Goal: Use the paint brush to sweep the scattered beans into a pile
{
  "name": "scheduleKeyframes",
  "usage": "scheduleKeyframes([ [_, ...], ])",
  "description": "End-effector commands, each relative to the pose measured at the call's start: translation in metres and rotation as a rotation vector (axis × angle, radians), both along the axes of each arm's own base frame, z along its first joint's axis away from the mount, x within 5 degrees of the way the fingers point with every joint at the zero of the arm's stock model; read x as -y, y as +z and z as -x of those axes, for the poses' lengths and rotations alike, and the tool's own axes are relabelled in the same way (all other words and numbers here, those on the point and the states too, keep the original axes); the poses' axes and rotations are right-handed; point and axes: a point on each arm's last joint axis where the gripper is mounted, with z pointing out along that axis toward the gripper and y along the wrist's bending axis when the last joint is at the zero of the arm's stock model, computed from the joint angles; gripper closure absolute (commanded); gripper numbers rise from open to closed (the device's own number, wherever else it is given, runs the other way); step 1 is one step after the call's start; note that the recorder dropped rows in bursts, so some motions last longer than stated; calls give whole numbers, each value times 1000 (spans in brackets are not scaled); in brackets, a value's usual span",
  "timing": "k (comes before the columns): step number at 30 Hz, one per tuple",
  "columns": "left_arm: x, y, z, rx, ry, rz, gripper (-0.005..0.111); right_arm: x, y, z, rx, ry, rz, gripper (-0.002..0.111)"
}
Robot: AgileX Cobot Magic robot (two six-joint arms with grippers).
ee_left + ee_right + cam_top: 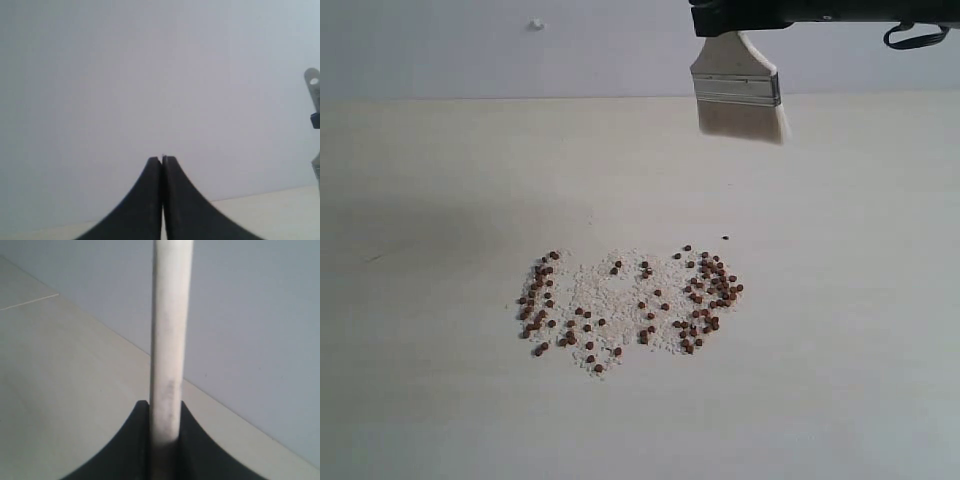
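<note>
The beans (705,290) lie scattered over a patch of whitish crumbs on the pale table (440,400), denser at the patch's left and right sides; no compact pile shows. The paint brush (738,88) hangs bristles-down above the table's far edge, well behind the beans and clear of them. My right gripper (735,22) is shut on its handle at the top of the exterior view. In the right wrist view the brush (170,330) runs edge-on out from between the fingers of the right gripper (164,407). My left gripper (161,159) is shut on nothing and faces the wall.
A lone dark speck (725,238) lies just behind the patch of beans. A grey wall (520,50) rises behind the table. A metal bracket (313,95) shows at the edge of the left wrist view.
</note>
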Motion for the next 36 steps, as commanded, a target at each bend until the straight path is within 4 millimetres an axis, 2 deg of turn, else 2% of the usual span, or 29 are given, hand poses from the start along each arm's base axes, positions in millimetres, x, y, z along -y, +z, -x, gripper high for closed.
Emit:
scheduleKeyframes([
  [1,-3,-12,16,-58,-65,2,107,0,4,2,9,13,-16,108],
  [5,-1,-48,13,-165,-76,43,107,-2,5,4,4,39,-36,108],
  [9,2,-58,14,-242,-104,3,107,-3,4,5,-1,46,-38,108],
  [13,2,-60,14,-239,-103,-62,107,-1,5,5,16,38,-19,108],
  [16,3,-62,14,-249,-106,-78,107,1,7,11,99,-35,134,108],
  [18,3,-62,14,-249,-106,-78,107,-1,16,17,142,-85,198,108],
  [22,3,-62,14,-249,-106,-78,107,-9,37,34,192,-105,194,108],
  [24,3,-62,14,-249,-106,-78,107,-9,46,41,182,-205,194,108],
  [29,3,-62,14,-249,-106,-78,107,0,52,57,116,-497,185,108],
  [36,3,-62,14,-249,-106,-78,107,-1,51,101,129,-634,264,108],
])
